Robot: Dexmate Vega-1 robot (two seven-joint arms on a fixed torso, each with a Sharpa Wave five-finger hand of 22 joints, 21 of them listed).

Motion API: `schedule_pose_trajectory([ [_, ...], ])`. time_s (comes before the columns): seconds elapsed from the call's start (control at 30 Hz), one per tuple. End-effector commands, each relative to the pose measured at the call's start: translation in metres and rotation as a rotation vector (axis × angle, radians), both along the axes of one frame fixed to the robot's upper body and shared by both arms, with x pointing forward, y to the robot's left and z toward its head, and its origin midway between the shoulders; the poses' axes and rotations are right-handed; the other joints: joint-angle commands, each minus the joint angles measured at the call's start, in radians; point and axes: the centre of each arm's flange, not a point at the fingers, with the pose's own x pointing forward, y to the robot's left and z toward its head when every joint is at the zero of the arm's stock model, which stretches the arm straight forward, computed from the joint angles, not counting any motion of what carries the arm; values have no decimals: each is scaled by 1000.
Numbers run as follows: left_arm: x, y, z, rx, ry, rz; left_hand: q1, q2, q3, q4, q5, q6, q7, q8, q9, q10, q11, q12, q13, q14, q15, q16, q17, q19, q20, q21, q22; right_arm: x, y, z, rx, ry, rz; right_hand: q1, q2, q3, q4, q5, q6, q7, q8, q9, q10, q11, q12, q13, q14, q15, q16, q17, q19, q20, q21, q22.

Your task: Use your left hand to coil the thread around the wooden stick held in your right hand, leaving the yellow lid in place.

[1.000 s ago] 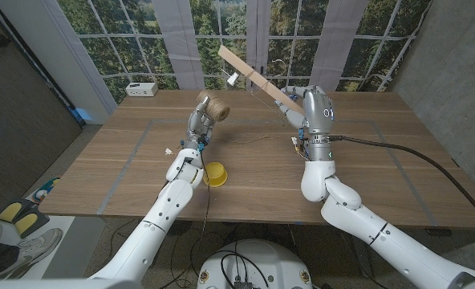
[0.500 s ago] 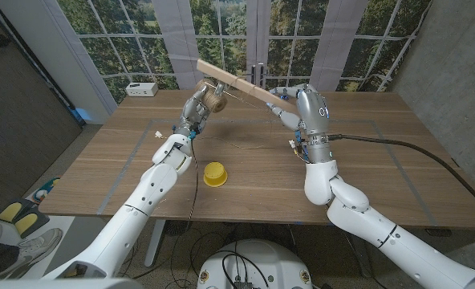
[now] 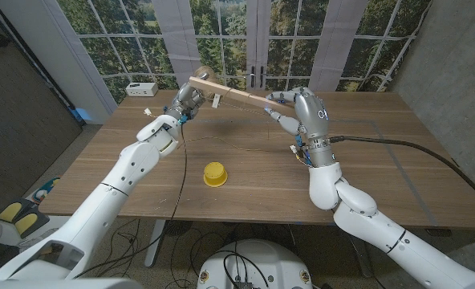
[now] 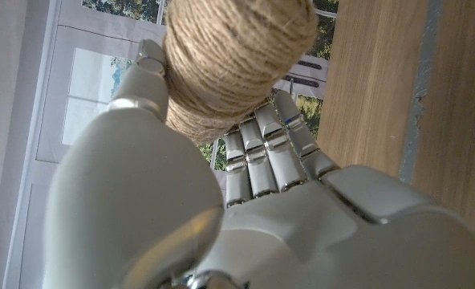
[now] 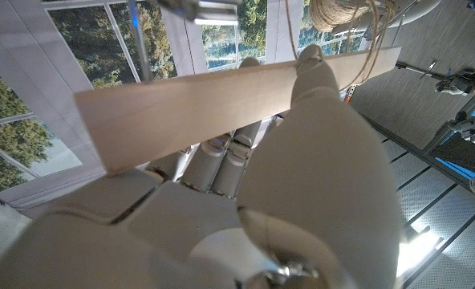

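Gripping the twine spool (image 4: 236, 60), the left robot hand (image 3: 186, 101) hovered at the far end of the wooden stick (image 3: 229, 94), which the right robot hand (image 3: 295, 111) held aloft. At six o'clock from the stick, the yellow lid (image 3: 214, 173) sat on the surface (image 3: 366, 160).

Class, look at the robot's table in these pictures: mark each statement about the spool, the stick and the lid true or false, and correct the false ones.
1. The left robot hand holds a spool of twine. True.
2. The wooden stick lies flat on the table. False: the right robot hand holds it up above the table.
3. The yellow lid sits on the table, apart from both hands. True.
4. The yellow lid is stuck on the end of the stick. False: it rests on the tabletop, nearer the robot.
5. The spool is raised near the stick's far end. True.
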Motion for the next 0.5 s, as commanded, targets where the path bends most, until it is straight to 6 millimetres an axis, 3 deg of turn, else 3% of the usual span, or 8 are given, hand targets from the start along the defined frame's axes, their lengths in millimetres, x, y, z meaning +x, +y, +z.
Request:
schedule_pose_trajectory([
  [0.03, -19, 9, 39, 105, -22, 58, 136, 259, 89, 78, 0, 167, -111, 133, 135, 201, -187, 6, 232, -39, -143, 5, 1, 1, 4, 6, 0, -1, -5, -1, -37, 71, 34, 143, 139, -4, 0, 10, 19, -1, 6, 6, 5, -3, 3, 8, -4, -30, -2, 4, -4, -152, 5, 3],
  [0.5, -42, 11, 80, 212, -52, 124, 140, 259, 89, 77, -2, 164, -108, 133, 137, 201, -186, 7, 231, -40, -141, 5, 4, 0, 5, 7, 0, 5, -3, -10, -108, 103, -39, 151, 132, -13, -3, 17, 27, -6, 4, -1, 0, -13, -5, 11, -13, -30, -10, 6, -9, -152, 7, 4],
])
